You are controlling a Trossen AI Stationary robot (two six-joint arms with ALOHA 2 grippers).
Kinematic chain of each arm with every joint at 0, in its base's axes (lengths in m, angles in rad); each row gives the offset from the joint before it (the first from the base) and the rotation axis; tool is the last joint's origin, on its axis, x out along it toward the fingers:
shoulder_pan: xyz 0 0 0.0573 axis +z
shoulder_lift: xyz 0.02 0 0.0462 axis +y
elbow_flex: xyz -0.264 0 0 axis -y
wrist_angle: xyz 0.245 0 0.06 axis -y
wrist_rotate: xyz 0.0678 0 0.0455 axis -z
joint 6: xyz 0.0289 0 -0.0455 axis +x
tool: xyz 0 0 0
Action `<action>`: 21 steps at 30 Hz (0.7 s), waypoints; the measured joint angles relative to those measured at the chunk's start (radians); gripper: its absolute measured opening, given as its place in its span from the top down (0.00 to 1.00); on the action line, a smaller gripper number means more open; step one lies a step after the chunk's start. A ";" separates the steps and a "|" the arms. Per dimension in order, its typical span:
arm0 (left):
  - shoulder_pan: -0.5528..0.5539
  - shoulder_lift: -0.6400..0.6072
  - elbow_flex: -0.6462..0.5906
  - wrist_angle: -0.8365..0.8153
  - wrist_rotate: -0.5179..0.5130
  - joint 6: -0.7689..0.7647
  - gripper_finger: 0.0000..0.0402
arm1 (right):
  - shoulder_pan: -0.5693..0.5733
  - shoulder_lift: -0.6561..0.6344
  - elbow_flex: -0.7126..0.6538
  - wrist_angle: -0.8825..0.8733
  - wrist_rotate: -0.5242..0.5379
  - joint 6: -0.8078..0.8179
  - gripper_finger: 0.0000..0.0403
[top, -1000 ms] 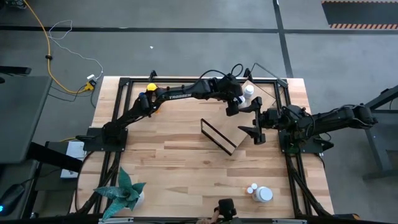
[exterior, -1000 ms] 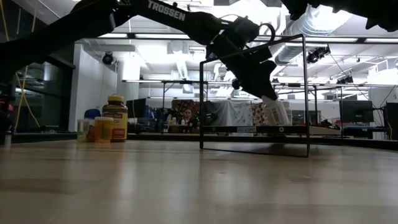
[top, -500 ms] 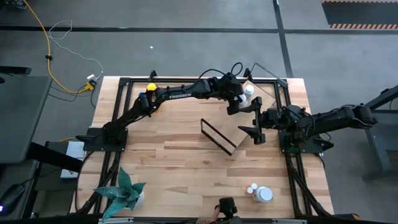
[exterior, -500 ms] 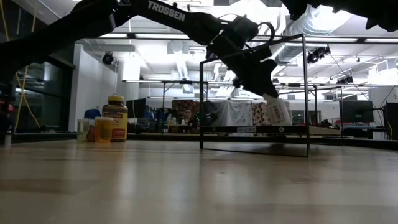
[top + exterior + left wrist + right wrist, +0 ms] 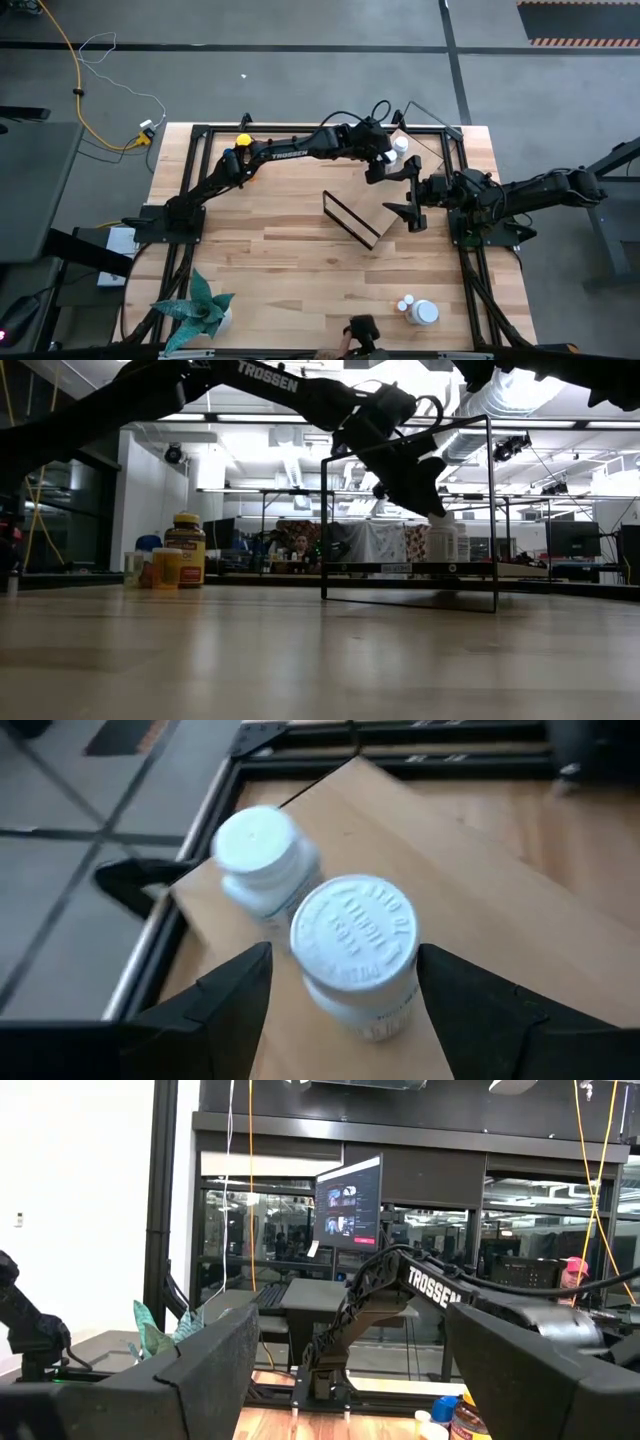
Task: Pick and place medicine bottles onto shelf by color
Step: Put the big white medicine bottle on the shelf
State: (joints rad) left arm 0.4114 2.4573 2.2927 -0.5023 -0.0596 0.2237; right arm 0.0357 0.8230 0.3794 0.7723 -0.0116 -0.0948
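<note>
The shelf [image 5: 392, 200], a light board with a dark edge strip and a black wire frame [image 5: 490, 510], stands at the table's middle right. Two white bottles stand upright on its far corner. One white bottle [image 5: 358, 955] stands between the fingers of my left gripper [image 5: 345, 995], which is open and just above it [image 5: 440, 542]. The other white bottle [image 5: 258, 855] stands beside it. My right gripper [image 5: 405, 192] is open and empty above the shelf's right side. The amber bottle [image 5: 185, 550], a blue one and small orange ones [image 5: 160, 568] stand at the far left.
Three more white bottles [image 5: 420, 312] stand near the table's near right corner. A potted plant [image 5: 200, 310] stands at the near left corner. The two grippers are close together over the shelf. A person [image 5: 575, 1270] shows in the room beyond.
The white bottle under my left gripper hung tilted just above the shelf board. It now stands upright on the board. My left gripper has stayed almost in place over it.
</note>
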 joint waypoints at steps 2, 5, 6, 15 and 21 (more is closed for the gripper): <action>0.002 -0.003 0.029 -0.031 -0.026 0.001 0.40 | 0.000 0.000 0.000 -0.001 0.000 0.000 0.23; 0.015 -0.032 0.057 -0.101 -0.036 -0.007 0.40 | 0.000 0.000 0.000 -0.003 0.000 -0.009 0.23; 0.020 -0.049 0.049 -0.104 -0.043 -0.008 0.40 | 0.000 0.000 0.000 -0.005 0.000 -0.013 0.23; 0.066 -0.190 0.046 -0.269 -0.012 -0.136 0.40 | 0.000 0.000 0.000 -0.013 0.000 -0.018 0.23; 0.042 -0.236 0.044 -0.280 0.079 -0.150 0.40 | 0.000 0.000 0.000 -0.027 0.000 -0.018 0.23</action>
State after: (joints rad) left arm 0.4538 2.2217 2.3371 -0.7825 0.0196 0.0734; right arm 0.0353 0.8234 0.3794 0.7450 -0.0116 -0.1127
